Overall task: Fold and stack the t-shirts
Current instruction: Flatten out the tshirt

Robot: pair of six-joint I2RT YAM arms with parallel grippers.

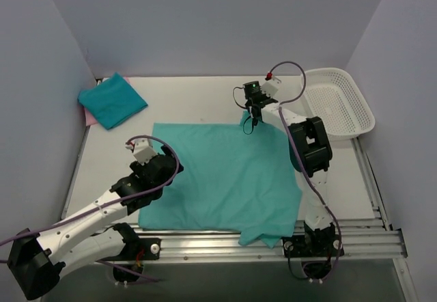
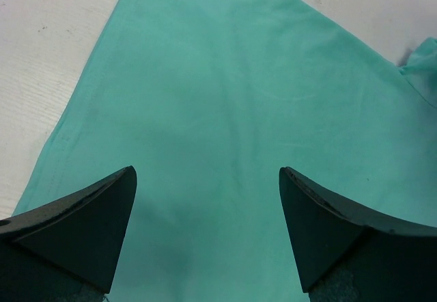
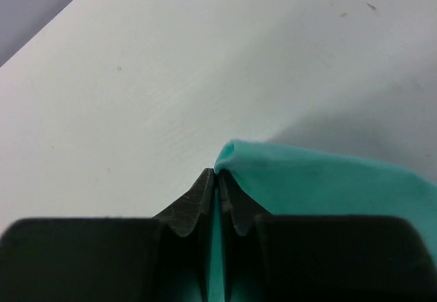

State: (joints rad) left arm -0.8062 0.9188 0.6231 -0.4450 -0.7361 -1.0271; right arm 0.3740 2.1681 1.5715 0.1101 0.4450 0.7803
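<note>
Fabric of the spread teal t-shirt (image 1: 225,179) is seen directly beneath the left gripper (image 2: 208,227). The gripper's two fingers are held wide apart with nothing between them. In the left wrist view the shirt's left edge runs just outside the left finger, and bare table (image 2: 48,49) is seen beyond it. Whether the fingertips touch the cloth cannot be told.

The shirt is laid flat across the middle of the table, between the two arms. Its near right corner is draped over the table's front edge.

At the shirt's far edge, toward the right, the right gripper (image 3: 217,193) is clamped on the cloth. Its jaws are pressed together and a small peak of teal fabric is pinched at their tips. The rest of the shirt is spread away from that point toward the near side.

Three shirts are counted. At the far left corner, well apart from both grippers, a folded teal t-shirt (image 1: 113,100) is placed on top of a pink t-shirt (image 1: 87,116), of which only a narrow edge is shown. The spread one is the third. Two grippers are counted, and one white mesh basket (image 1: 339,104) at the far right.
</note>
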